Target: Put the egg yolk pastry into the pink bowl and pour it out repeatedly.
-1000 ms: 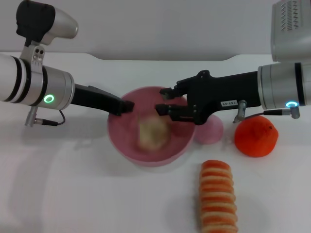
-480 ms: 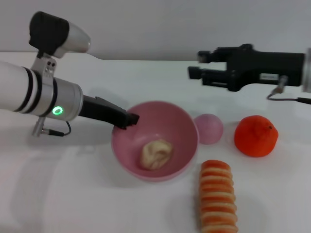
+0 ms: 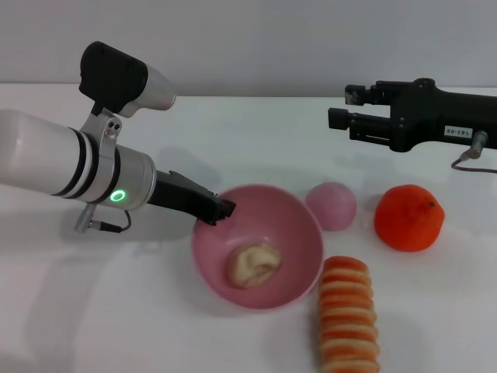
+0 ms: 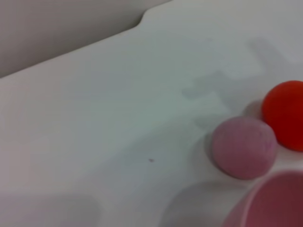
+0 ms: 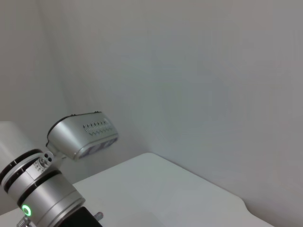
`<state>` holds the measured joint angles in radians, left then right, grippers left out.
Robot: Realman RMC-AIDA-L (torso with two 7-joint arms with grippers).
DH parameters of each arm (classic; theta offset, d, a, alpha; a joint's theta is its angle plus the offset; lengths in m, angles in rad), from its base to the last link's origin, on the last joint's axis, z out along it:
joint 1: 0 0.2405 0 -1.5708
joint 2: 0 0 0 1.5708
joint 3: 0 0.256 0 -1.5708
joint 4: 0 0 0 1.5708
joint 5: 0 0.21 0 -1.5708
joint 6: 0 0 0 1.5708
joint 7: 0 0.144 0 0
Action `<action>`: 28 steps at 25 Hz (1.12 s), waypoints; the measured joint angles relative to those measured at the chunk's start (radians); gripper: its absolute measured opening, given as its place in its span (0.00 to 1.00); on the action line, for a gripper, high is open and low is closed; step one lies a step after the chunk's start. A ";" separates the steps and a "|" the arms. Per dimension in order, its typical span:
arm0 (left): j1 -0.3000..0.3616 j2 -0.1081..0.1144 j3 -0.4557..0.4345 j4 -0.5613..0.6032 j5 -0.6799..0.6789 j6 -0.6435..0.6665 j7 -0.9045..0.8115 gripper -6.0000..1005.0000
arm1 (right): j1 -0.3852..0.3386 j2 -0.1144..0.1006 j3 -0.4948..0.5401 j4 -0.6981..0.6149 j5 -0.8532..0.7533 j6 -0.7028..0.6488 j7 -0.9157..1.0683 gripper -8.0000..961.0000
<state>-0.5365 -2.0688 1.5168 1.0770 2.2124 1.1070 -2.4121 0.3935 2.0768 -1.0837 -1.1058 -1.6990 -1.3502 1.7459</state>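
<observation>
Head cam looks down; shares pink bowl (image 3: pixel 260 256) w/ left wrist.

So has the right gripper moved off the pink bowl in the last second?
Yes. The right gripper has lifted up and back, away from the pink bowl, now above the orange.

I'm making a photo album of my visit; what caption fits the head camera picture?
Left gripper holds the pink bowl with the pastry inside; right gripper waits open above the table.
</observation>
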 joint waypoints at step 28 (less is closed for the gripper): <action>0.075 0.012 -0.298 0.052 -0.190 -0.015 0.140 0.72 | -0.080 -0.004 0.076 0.135 0.161 0.009 -0.153 0.57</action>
<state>-0.4611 -2.0568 1.2191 1.1291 2.0228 1.0916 -2.2724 0.3135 2.0730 -1.0082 -0.9710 -1.5379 -1.3417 1.5929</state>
